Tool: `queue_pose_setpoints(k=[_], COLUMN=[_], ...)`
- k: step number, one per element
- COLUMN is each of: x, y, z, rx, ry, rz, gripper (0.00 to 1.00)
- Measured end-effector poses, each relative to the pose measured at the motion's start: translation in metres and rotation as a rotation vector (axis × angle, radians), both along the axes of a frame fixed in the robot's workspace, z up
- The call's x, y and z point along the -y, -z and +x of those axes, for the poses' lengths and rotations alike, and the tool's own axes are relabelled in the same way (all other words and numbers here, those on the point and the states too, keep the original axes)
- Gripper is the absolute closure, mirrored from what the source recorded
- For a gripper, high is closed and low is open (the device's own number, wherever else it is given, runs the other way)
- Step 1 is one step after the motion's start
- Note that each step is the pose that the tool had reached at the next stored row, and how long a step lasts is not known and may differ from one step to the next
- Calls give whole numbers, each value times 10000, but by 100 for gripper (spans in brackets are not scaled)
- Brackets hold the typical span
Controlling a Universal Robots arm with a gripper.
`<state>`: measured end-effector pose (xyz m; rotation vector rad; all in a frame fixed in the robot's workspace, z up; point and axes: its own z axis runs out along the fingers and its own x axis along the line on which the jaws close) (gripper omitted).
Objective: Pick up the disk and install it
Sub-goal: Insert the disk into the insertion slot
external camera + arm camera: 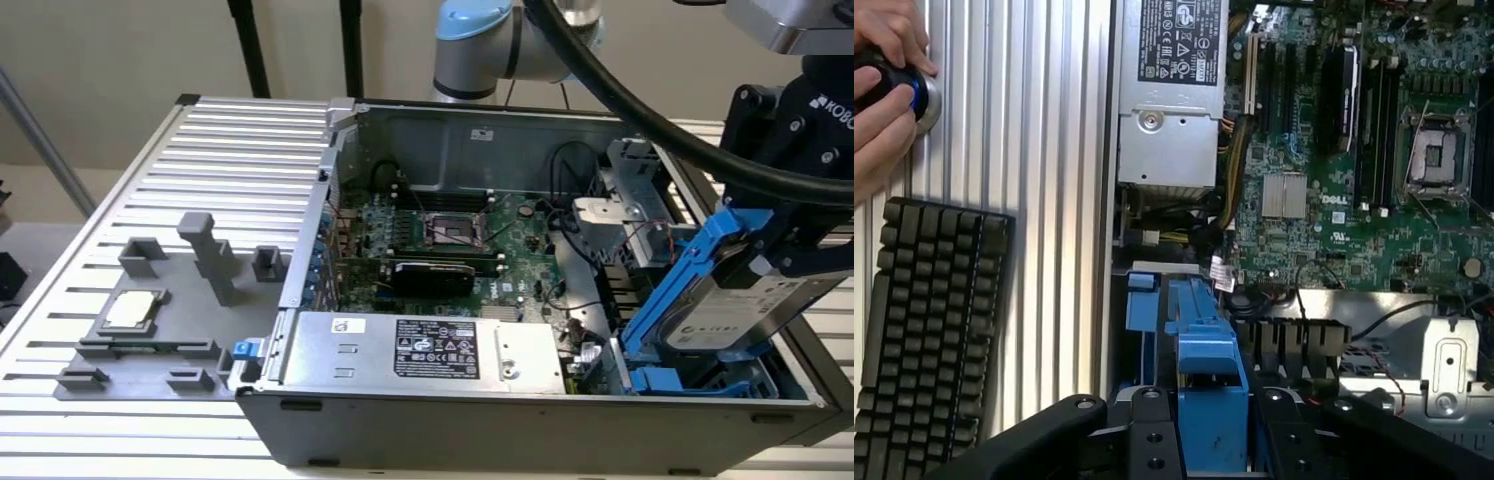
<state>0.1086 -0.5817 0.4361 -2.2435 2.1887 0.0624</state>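
Now the black hand (787, 250) is clamped on the disk (731, 318), holding it tilted above the blue drive bay (663, 380) at the exterior view's right of the open computer case (534, 428).

The disk (731, 312): flat silver-grey drive with a white printed label on the face turned to the exterior view. A bright blue plastic carrier frames its edges. Not lying flat: it stands steeply tilted, upper end high toward the exterior view's right. The lower end is down inside the open computer case (534, 425), at the near corner on the exterior view's right. Upper end clamped in the black end effector (798, 250). In the wrist view the disk (1204, 375) shows edge-on, blue carrier uppermost.
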Motion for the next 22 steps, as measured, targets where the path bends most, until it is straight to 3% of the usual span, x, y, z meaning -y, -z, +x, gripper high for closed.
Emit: queue_pose_setpoints(k=[8, 17, 22], x=[1, 1, 1], y=[-17, -33, -22], z=[3, 1, 4], rx=[-55, -161, -176], ry=[-4, -1, -1], rz=[17, -32, -56], gripper=[100, 100, 100])
